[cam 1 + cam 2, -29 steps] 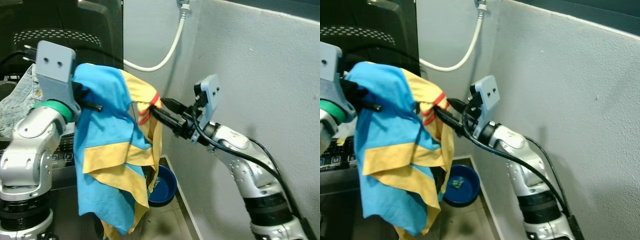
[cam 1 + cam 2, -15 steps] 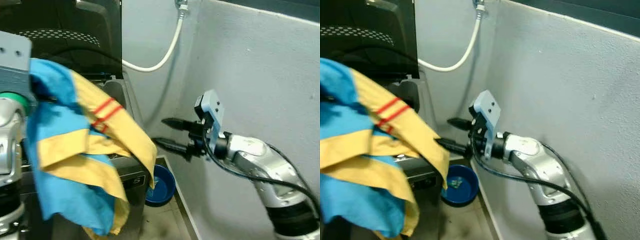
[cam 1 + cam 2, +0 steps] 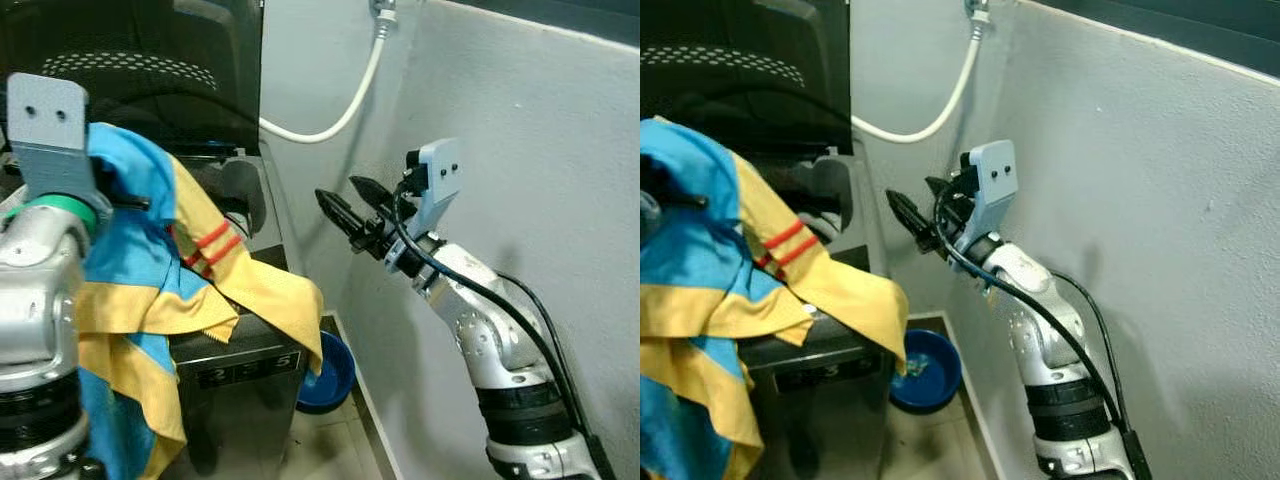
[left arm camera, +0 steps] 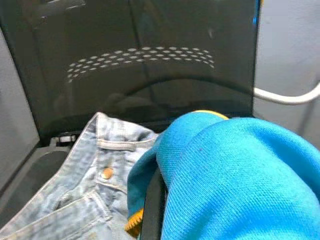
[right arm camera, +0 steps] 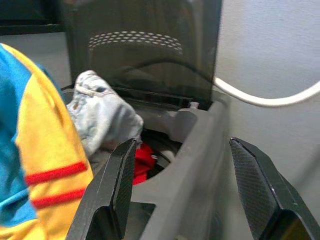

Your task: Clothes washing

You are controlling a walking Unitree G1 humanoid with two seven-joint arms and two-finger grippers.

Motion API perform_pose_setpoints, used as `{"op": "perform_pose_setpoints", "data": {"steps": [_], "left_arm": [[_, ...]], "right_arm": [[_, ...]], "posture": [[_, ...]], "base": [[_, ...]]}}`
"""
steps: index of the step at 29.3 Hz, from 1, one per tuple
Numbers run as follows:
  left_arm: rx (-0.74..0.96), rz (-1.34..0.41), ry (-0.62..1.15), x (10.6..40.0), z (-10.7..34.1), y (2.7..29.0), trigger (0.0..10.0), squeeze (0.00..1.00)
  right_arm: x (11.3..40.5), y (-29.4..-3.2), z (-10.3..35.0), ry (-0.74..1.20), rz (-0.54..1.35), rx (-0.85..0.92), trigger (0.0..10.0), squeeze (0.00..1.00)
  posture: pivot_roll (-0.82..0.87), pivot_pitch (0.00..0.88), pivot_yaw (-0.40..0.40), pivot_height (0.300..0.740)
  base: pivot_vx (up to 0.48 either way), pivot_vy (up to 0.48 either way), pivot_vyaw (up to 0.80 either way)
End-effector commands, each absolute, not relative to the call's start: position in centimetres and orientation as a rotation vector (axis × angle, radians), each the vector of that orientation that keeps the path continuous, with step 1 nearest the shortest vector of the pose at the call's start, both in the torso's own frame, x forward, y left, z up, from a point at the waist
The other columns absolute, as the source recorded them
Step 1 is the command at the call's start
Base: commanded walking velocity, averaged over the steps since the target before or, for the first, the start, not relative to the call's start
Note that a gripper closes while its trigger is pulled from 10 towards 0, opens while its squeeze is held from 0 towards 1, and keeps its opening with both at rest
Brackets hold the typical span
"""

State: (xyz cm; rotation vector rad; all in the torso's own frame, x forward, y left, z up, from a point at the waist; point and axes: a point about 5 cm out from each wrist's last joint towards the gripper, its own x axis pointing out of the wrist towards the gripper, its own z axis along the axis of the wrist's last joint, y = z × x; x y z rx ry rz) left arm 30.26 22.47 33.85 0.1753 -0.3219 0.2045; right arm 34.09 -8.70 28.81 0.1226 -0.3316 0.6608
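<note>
A white hose (image 3: pixel 345 105) hangs in a curve along the grey wall (image 3: pixel 520 150) ahead of me. A blue basin (image 3: pixel 330 375) sits on the floor (image 3: pixel 330 450), in the corner below it.

one shirt (image 3: pixel 190 290), one jeans (image 5: pixel 102 117), maybe one basin (image 3: pixel 330 375)

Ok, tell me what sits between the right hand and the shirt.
Nothing: in the left eye view, bare grey wall shows between the open right hand and the shirt.
</note>
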Motion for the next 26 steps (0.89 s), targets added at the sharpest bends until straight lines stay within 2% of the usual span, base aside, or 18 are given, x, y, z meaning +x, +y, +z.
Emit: {"op": "perform_pose_setpoints", "data": {"steps": [1,8,26], "left_arm": [[0.198,0.197,-0.325,30.08,33.69,21.79,10.0,0.00],[0.196,0.182,-0.334,30.02,33.44,21.30,10.0,0.00],[0.215,0.202,-0.346,29.88,34.01,21.82,10.0,0.00]], "right_arm": [[34.33,-9.07,28.18,-0.324,0.625,0.127,10.0,0.00],[34.66,-8.75,27.87,-0.327,0.582,0.165,10.0,0.00],[34.77,-8.56,27.84,-0.341,0.562,0.187,10.0,0.00]], "posture": [[0.12,0.004,-0.062,0.740],[0.12,0.000,-0.065,0.740],[0.12,0.000,-0.059,0.740]], "base": [[0.000,0.000,0.00],[0.000,0.081,0.00],[0.000,0.472,0.00]]}}
